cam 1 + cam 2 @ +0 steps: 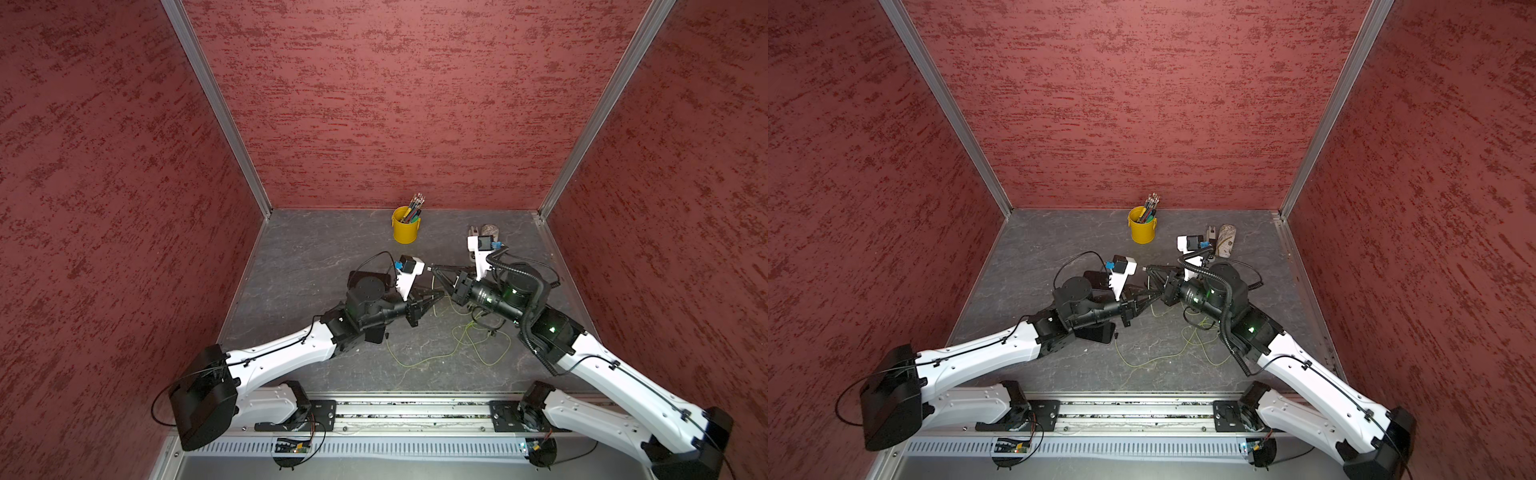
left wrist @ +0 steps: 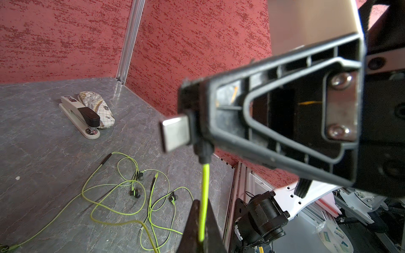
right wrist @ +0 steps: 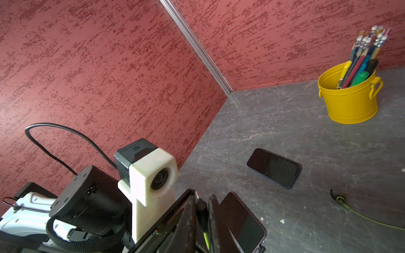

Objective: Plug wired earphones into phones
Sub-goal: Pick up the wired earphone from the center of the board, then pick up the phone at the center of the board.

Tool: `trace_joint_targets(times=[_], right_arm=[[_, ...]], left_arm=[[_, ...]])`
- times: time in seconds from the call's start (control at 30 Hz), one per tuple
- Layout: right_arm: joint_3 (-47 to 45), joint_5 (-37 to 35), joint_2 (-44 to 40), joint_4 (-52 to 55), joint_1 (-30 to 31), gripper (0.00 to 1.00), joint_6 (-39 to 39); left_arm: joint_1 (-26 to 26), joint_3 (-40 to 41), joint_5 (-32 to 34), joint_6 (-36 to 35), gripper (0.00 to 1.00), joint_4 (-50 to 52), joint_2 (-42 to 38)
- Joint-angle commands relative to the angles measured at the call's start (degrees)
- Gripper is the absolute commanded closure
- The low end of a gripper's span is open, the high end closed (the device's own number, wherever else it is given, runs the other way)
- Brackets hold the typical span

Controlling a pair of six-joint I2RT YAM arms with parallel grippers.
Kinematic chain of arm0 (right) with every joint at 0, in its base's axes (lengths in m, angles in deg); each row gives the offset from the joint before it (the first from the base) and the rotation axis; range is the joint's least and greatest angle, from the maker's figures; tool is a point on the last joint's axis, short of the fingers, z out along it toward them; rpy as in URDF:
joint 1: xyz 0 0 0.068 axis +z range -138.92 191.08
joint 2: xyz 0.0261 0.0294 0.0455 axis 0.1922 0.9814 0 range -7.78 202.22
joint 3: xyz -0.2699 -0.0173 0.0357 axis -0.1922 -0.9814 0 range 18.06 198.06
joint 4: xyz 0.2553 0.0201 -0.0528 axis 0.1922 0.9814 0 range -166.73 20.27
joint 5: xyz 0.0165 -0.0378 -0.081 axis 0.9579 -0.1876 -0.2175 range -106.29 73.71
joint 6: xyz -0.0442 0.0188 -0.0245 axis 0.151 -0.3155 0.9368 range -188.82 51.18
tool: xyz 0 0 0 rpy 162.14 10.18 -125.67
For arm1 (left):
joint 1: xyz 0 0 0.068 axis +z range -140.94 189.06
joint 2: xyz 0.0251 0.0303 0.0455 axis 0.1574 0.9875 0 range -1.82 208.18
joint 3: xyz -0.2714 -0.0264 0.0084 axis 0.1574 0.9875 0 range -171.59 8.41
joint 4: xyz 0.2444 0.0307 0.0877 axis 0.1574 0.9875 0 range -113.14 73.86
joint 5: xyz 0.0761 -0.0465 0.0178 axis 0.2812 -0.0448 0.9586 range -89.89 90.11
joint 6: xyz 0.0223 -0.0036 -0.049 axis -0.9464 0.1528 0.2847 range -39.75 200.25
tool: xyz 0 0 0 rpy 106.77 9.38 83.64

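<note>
Phones, two in all, are lying flat on the grey, stone-veined table (image 3: 328, 153). Both are glossy black rectangles with rounded corners. One phone (image 3: 274, 167) is sitting in the open, and the second phone (image 3: 241, 225) is lying under the left arm. In both top views the left arm (image 1: 286, 353) is covering most of each.

Earphones (image 2: 114, 197) are sprawling on the table as a tangle of thin yellow-green cable. Three small black earbuds (image 2: 135, 192) are showing in the loops, and how many sets are making up the tangle is hard to tell.

One plug (image 2: 175, 133) is being held up off the table between the two arms. The right claw is pinching its black body, and its flat silver tip is sticking out. The left claw (image 2: 202, 210) is pressed together on the cable (image 2: 205, 186) just below the plug.

One yellow metal bucket (image 1: 405, 230) of pencils and markers is standing near the back wall. One grey stapler (image 2: 81, 116) with a black top is lying against one oval patterned case (image 2: 96, 109).
</note>
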Motion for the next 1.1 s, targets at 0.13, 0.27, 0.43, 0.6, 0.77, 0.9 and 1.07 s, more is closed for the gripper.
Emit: trace_joint_targets(times=[0.13,0.27,0.43,0.6,0.77,0.9,1.07], right_arm=[[-0.42,1.35,-0.26,-0.92,-0.17,0.92,-0.64],[-0.77,1.09,-0.39,-1.14,-0.20,0.96,-0.90],[-0.92,-3.52,0.58,0.02,-0.22,0.97,-0.41],[-1.25,-13.30,4.94,2.36,-0.22,0.96,0.63],[-3.41,-13.81,12.13,-3.22,-0.38,0.96,0.39],[-5.42,-10.56,16.88,-10.10,-0.46,0.97,-1.06],[-8.15,-5.71,23.45,-18.38,-0.53,0.97,-2.88]], left_arm=[[-0.20,-1.30,1.38,-0.99,1.00,0.72,-1.11],[-0.18,-1.27,3.02,-0.66,0.91,1.81,-1.28],[0.31,-0.74,8.95,1.92,0.00,7.17,-3.54],[2.81,0.42,22.74,13.23,0.00,24.21,-11.00],[11.94,-0.84,29.77,31.61,0.00,46.97,-12.37],[14.23,-8.68,35.72,41.75,0.00,62.36,-4.35],[15.54,-22.24,36.95,54.20,0.00,76.29,10.46]])
